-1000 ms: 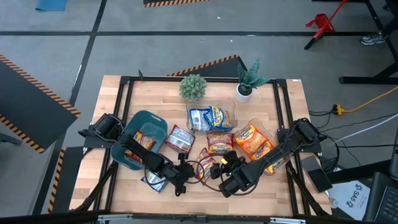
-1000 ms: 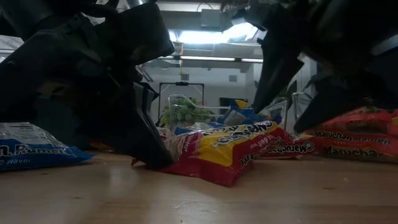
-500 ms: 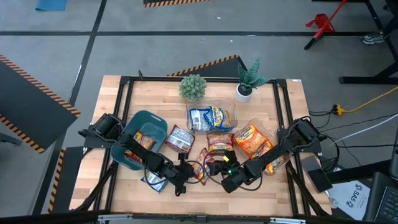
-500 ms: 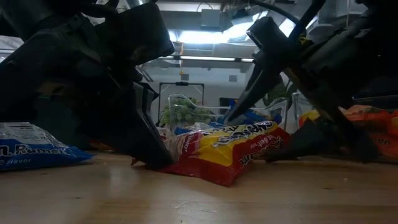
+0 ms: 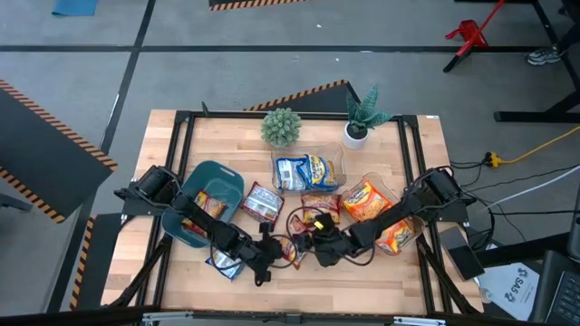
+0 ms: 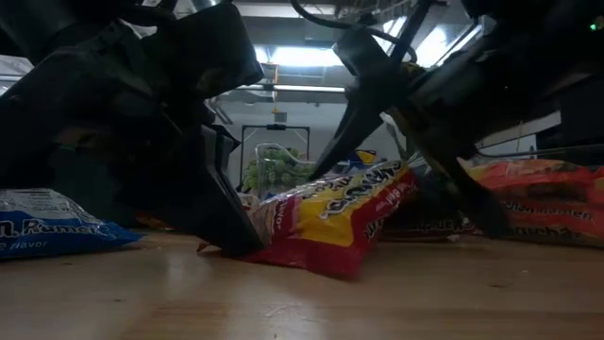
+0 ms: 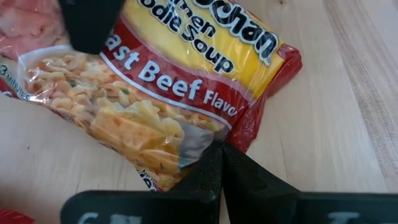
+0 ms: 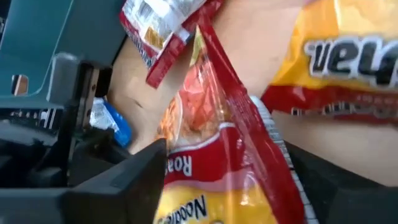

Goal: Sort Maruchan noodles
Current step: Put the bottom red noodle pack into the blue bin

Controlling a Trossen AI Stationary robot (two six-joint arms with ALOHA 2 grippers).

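The desk (image 5: 217,136) is a light wooden butcher-block top with a black frame along its edges. At its far side stand a round green plant (image 5: 281,127) and a spiky plant in a white pot (image 5: 360,122). A dark teal bin (image 5: 204,204) sits at the left. A clear tub (image 5: 308,170) holding blue-and-white packets rests at the centre. A red-brown packet (image 5: 263,201) lies flat just beside the bin. Orange-yellow packets (image 5: 367,201) lie to the right. A blue-and-white packet (image 6: 42,231) lies near the front edge, and a roast beef packet (image 7: 180,93) rests on the wood beside it, one end tilted up.
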